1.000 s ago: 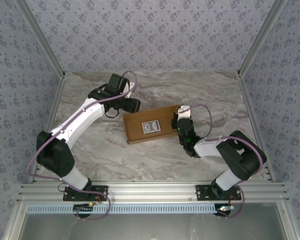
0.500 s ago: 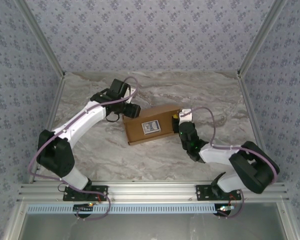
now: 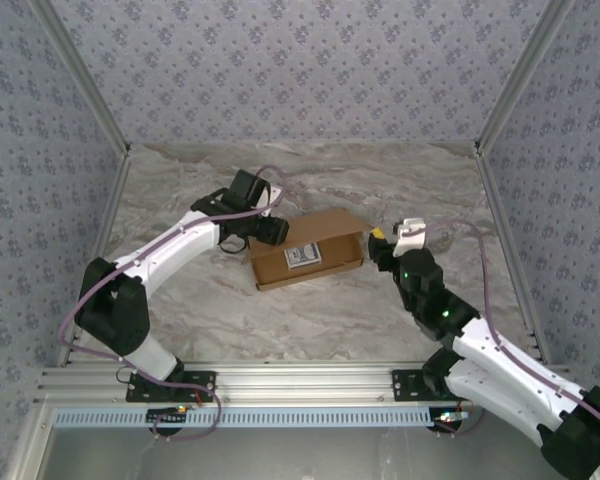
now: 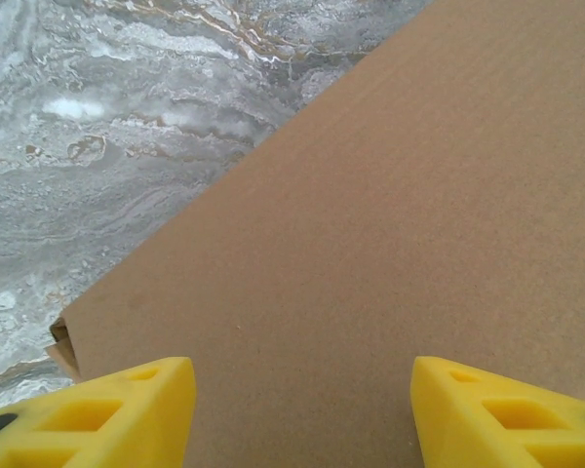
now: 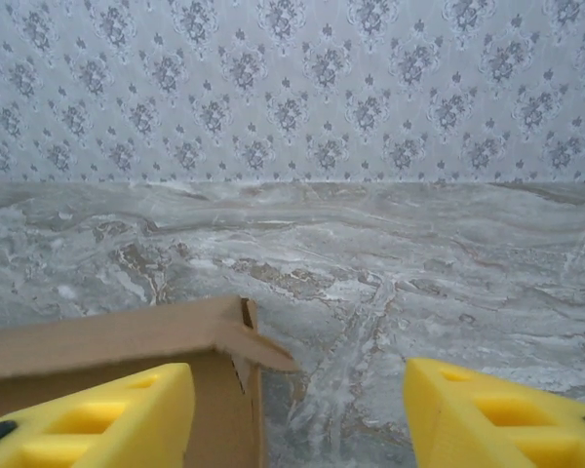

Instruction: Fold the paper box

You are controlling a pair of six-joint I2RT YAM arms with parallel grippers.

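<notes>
The paper box (image 3: pixel 310 247) is a shallow brown cardboard box near the middle of the marble table, with a small blue patterned card (image 3: pixel 302 257) lying on it. My left gripper (image 3: pixel 273 230) hovers over the box's left end, open, its yellow fingertips (image 4: pixel 127 409) spread above the plain brown lid (image 4: pixel 390 224). My right gripper (image 3: pixel 380 243) is just off the box's right end, open, with nothing between its fingers (image 5: pixel 507 414). In the right wrist view the box's right corner (image 5: pixel 229 341) shows a tab sticking out.
Patterned walls (image 3: pixel 300 70) close in the back and both sides. The marble tabletop (image 3: pixel 420 180) lies bare behind the box. An aluminium rail (image 3: pixel 300 385) runs along the near edge by the arm bases.
The right arm has pulled back to the right, off the box's right end. The left gripper has moved right and down onto the box's left end. The box's back side has risen.
</notes>
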